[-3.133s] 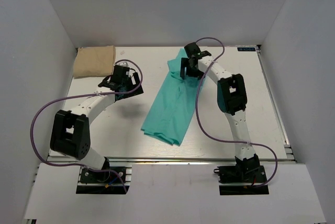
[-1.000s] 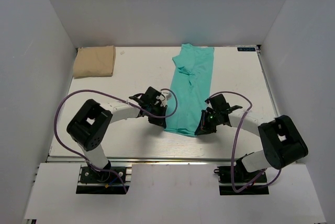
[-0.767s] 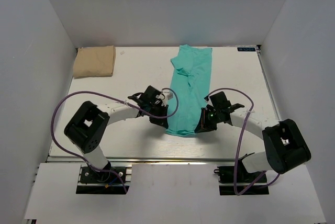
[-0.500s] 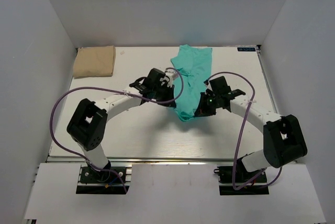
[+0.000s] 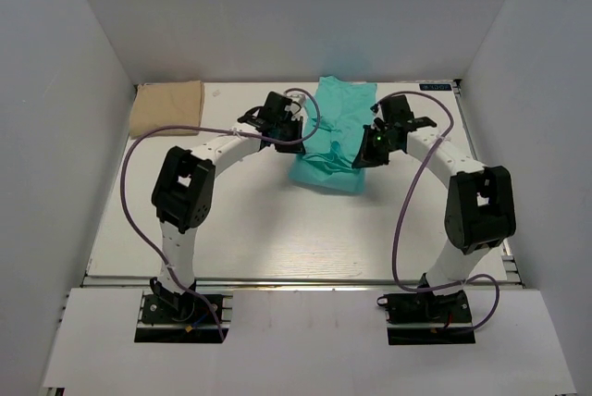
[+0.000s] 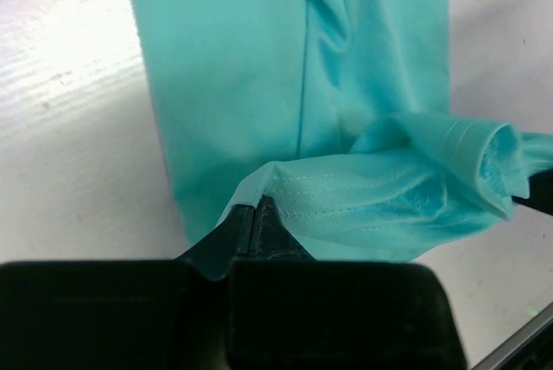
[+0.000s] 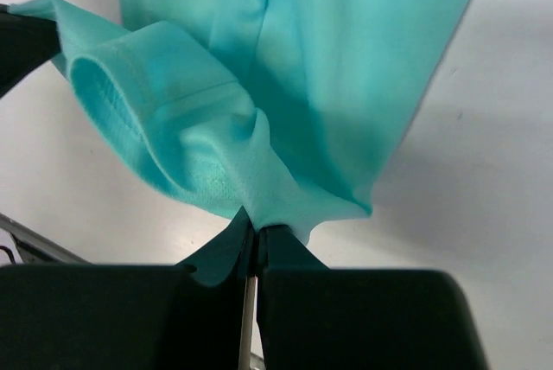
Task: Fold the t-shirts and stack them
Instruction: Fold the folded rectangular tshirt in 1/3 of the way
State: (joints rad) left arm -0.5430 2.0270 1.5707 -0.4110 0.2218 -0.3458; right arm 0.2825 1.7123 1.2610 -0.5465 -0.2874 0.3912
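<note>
We record the teal t-shirt (image 5: 335,128) at the far middle of the table (image 5: 231,220). One end is held up above the part that lies flat. The left gripper (image 6: 257,214) is clamped on that end's left corner and the right gripper (image 7: 255,233) on its right corner, both jaws pinched tight on cloth. The tan t-shirt (image 5: 167,107) lies folded at the far left corner, well apart.

White desk (image 5: 250,229), boxed in by pale walls (image 5: 65,91).
Small dark label (image 5: 433,87) at far right corner; metal rail (image 5: 296,279) along near edge; faint grain across surface.
</note>
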